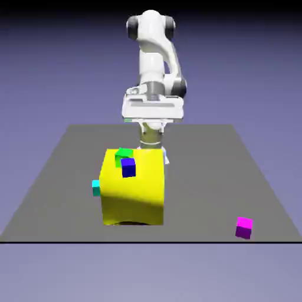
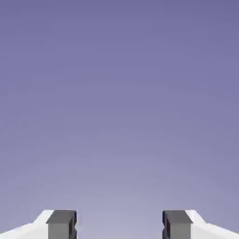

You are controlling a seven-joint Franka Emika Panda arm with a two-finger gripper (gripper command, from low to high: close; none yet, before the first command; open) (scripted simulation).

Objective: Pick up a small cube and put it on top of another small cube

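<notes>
While our gripper (image 2: 119,225) stands wide open with nothing between its grey fingertips (image 2: 61,224), the hand view shows us only the plain blue-violet backdrop, so we have no cube in sight from the hand. In the exterior view the hand is visible above and behind the big yellow block (image 1: 133,191), and we can tell it sits well above the table.

We take that block as our landmark. The small cyan cube (image 1: 96,187) lies touching or just beside its side on the exterior view's left, low on the table (image 1: 236,159). A green cube (image 1: 123,154) and a blue cube (image 1: 128,168) sit on top of the block. The magenta cube (image 1: 243,227) lies well apart from it, toward the exterior view's right and the near edge.

Our chief risk, we judge, is the block itself: a finger descending beside the cyan cube may strike it. We might also close on the wrong cube on top.
</notes>
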